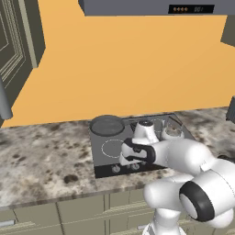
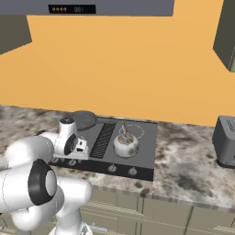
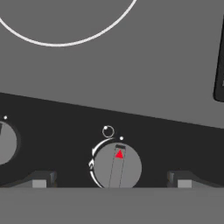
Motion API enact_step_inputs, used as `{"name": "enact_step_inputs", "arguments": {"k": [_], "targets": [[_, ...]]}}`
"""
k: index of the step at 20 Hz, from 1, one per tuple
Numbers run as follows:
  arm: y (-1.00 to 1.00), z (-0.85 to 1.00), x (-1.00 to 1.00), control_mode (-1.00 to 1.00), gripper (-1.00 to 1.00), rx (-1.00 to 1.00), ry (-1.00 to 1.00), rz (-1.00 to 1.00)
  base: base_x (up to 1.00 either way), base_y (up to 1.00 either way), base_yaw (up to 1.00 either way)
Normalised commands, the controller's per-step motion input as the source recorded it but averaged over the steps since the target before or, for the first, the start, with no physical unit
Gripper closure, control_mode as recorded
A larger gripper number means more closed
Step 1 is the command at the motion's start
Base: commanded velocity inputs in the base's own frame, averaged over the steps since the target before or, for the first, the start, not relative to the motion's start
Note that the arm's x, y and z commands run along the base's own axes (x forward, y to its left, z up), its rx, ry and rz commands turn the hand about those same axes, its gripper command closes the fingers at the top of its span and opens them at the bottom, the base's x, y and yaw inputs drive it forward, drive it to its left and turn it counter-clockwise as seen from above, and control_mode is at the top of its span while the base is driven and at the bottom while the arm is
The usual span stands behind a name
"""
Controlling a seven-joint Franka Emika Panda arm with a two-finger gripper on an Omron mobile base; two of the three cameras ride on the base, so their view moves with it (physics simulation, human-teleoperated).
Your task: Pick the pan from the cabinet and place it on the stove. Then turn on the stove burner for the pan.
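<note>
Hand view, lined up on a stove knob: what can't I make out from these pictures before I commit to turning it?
- Pan handle: left base view, too small to tell, the arm covers the stove beside it.
- Gripper fingertips: hand view, cut off by the bottom edge.
- Knob: hand view, lower part cut off.
- Which burner this knob controls: markings too small.
- Neighbouring knob: hand view, cut by the left edge.

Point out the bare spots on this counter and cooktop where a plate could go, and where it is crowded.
The speckled counter left of the stove is bare, as is the strip between stove and toaster. The front-left ring is free. Crowded: the pan fills back-left, the kettle sits right, and the open tool hovers at a knob.
</note>
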Motion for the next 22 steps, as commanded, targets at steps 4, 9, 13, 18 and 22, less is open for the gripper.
{"name": "enact_step_inputs", "arguments": {"k": [4,9,13,18,22], "targets": [[0.0,-0.19,0.05,-1.0,-1.0,0.0,0.0,0.02,0.0,0.0,0.0],[0.0,-0.13,-0.06,-1.0,-1.0,0.0,-0.02,0.0,0.0,0.0,0.0],[0.0,-0.09,-0.08,-1.0,-1.0,0.0,-0.03,0.0,0.0,0.0,0.0],[0.0,-0.1,-0.08,-1.0,-1.0,0.0,-0.02,0.0,0.0,0.0,0.0],[-0.02,-0.04,-0.21,-1.0,-1.0,0.0,-0.03,0.0,0.0,0.0,0.0]]}}
